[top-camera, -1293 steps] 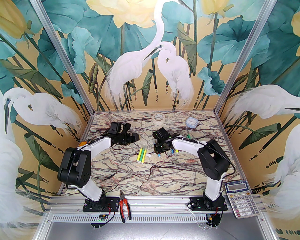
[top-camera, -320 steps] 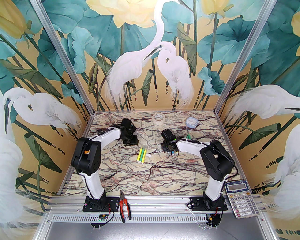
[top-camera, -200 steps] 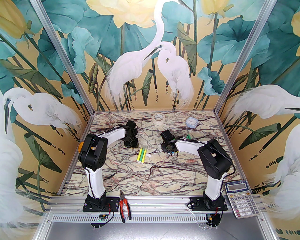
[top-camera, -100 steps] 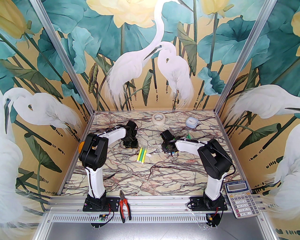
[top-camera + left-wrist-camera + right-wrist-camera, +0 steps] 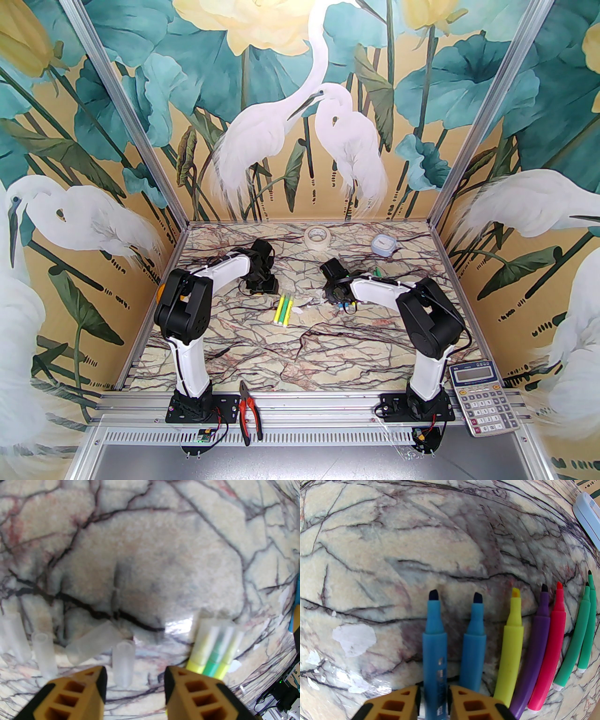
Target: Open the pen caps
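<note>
The desk [image 5: 300,356] is carrying everything, and the two arms are reaching over its middle. The left end effector [image 5: 134,671] is hanging low with its jaws standing apart and gripping nothing. The right end effector [image 5: 434,691] is straddling one blue marker [image 5: 434,644], its fingers [image 5: 412,698] sitting tight along both sides; I cannot tell whether they are pinching it or have let go.

The coming move is probably turning on the capped markers [image 5: 282,310]. They are lying side by side just to the right of the left end effector, and the right end effector is sitting farther off on their other side, so the left arm is looking the nearer one. Their long axes are running roughly near-to-far across the desk. In the left wrist view their capped ends are pointing away from the fingers, so a grasp would likely need to come across the bodies, not along them.

Counting now:
- Three markers are wearing pen caps [image 5: 218,639]: yellow, green, yellow.
- Seven markers are lying bare-tipped in a row before the right wrist: two blue, one yellow [image 5: 511,644], one purple [image 5: 536,648], one pink [image 5: 552,648] and two green [image 5: 579,634].
- At least four loose caps [image 5: 123,662] are lying on the desk ahead and to the left of the left end effector, one of them partly between its fingers without touching them.
</note>
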Tool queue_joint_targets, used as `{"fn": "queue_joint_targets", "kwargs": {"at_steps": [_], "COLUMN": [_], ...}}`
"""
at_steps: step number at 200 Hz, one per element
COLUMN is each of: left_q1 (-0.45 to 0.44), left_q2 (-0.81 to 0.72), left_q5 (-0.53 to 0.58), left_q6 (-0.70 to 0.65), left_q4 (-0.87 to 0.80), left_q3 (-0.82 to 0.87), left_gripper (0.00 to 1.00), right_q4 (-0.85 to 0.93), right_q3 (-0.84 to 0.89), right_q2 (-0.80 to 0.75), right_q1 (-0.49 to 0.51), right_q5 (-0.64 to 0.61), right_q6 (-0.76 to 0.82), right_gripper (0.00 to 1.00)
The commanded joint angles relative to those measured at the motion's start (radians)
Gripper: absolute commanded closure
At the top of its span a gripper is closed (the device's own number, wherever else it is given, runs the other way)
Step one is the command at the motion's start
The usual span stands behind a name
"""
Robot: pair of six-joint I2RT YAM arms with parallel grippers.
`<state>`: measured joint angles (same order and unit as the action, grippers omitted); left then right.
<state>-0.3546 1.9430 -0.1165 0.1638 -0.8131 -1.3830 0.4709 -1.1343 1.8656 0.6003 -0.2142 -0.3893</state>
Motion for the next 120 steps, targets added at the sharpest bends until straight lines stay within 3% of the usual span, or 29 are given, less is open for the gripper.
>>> {"fn": "queue_joint_targets", "kwargs": {"at_steps": [1,73,120], "left_q1": [-0.004,-0.005,-0.007], "left_q2": [-0.052,-0.158,-0.160], "left_q5": [-0.043,-0.299,-0.340], "left_q6": [-0.007,-0.031,-0.010], "left_q4": [0.015,0.104,0.166], "left_q3": [0.020,0.147,0.227], "left_gripper": [0.54,0.54,0.55], "right_q4": [0.015,-0.017,-0.035], "right_q3": [-0.025,-0.032,-0.039], "right_q2": [-0.047,-0.068,-0.065], "right_q1": [0.004,0.031,0.069], "right_q5": [-0.016,0.027,0.089], "right_q6": [0.007,0.023,0.020], "right_gripper": [0.72,0.66,0.63]}}
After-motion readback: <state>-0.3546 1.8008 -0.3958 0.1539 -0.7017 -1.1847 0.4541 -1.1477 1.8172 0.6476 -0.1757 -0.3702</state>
